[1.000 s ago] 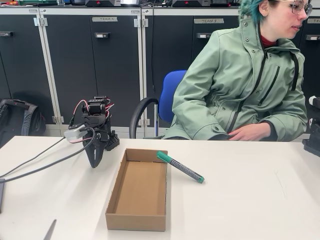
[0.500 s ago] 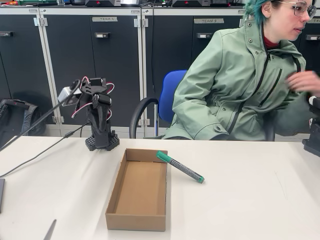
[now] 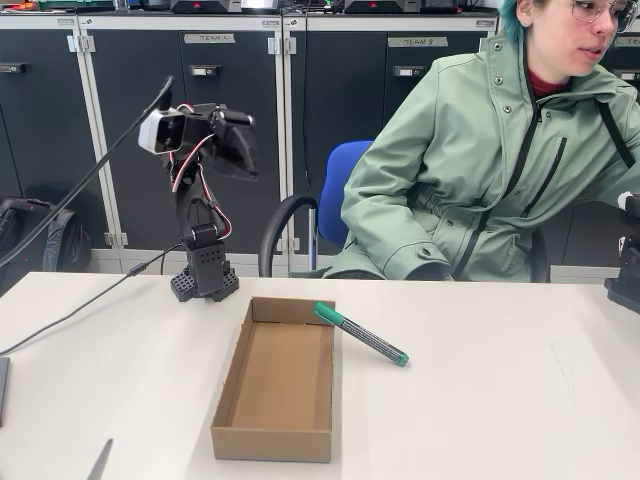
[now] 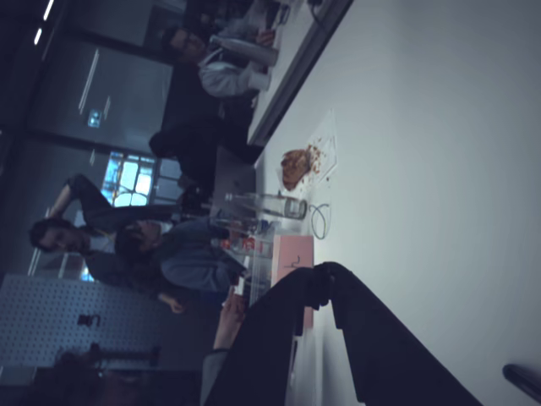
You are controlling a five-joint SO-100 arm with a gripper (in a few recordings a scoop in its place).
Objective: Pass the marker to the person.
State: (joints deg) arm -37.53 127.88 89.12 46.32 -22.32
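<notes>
Raised since a moment ago, the black claw (image 3: 236, 146) now hangs high with fingers together and empty, while the slim dark green-capped marker (image 3: 359, 334) leans on the shallow brown cardboard box (image 3: 277, 379), so a careless descent could roll it across the white counter (image 3: 500, 400).

Left cabinet label (image 3: 209, 38): I read "TEAM 4", roughly.
Label right of it (image 3: 417, 42): "TEAM", number unclear to me.
</notes>
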